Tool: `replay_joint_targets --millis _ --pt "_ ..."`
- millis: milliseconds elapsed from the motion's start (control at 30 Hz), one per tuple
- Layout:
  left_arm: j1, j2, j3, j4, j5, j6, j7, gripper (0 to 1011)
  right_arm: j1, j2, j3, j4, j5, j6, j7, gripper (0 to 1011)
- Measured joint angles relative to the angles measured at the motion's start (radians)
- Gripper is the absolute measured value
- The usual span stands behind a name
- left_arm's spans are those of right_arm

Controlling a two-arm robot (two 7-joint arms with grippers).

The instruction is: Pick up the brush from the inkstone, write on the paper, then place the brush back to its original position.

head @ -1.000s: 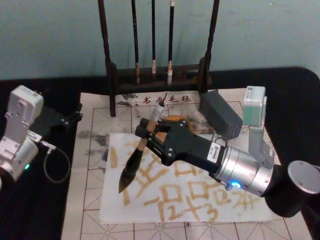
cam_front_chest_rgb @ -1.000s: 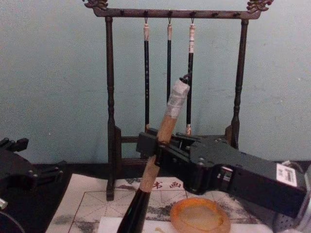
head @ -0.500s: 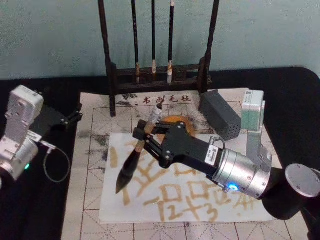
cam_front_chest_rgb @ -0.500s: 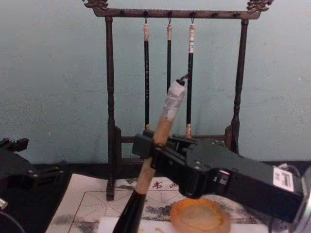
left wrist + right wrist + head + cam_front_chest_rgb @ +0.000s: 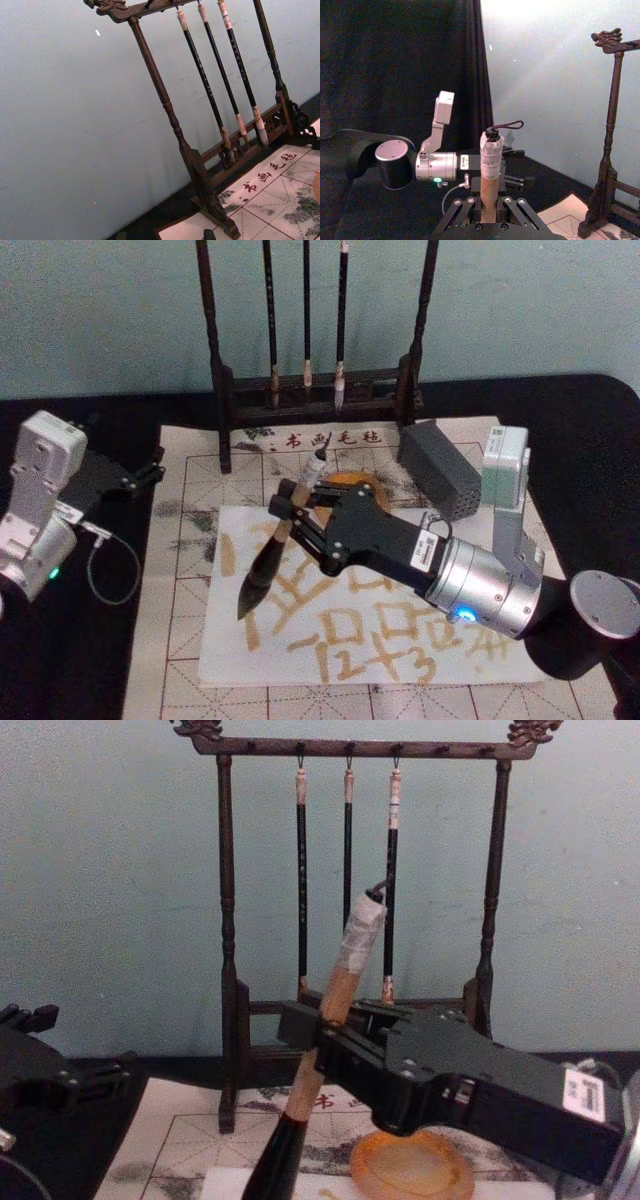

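My right gripper (image 5: pixel 290 512) is shut on the brush (image 5: pixel 262 575), gripping its tan handle just above the black section. The brush tilts, with its dark tip low over the left part of the paper (image 5: pixel 228 650) and its taped end (image 5: pixel 362 925) pointing up and back. I cannot tell whether the tip touches the sheet. The paper carries yellowish strokes. The orange inkstone (image 5: pixel 352 478) lies behind the gripper, partly hidden; its rim (image 5: pixel 415 1165) shows under the gripper (image 5: pixel 312 1032). The right wrist view shows the handle (image 5: pixel 491 155) upright between the fingers. My left gripper (image 5: pixel 150 472) is parked at the left, open.
A dark wooden rack (image 5: pixel 300 405) with three thin hanging brushes (image 5: pixel 348 870) stands at the back of the beige grid mat (image 5: pixel 190 470). A grey block with holes (image 5: pixel 440 472) sits right of the inkstone. Black cloth (image 5: pixel 570 440) covers the table around the mat.
The right gripper and brush dipped slightly left and toward me, then came back a little to the right. The left arm has not moved.
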Motion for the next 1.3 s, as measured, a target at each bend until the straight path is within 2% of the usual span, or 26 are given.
replay_joint_targets --millis 500,900,1300 --pt "0.000 0.000 0.000 0.000 0.000 0.000 0.000 1001 -0.014 0.003 -0.002 -0.004 -0.015 -0.024 0.024 179" --pt "0.000 0.000 0.000 0.000 0.000 0.000 0.000 1001 -0.017 -0.006 -0.009 -0.001 -0.019 -0.028 0.031 179" --pt "0.000 0.000 0.000 0.000 0.000 0.000 0.000 1001 -0.017 -0.024 -0.015 0.022 -0.043 -0.046 0.019 179"
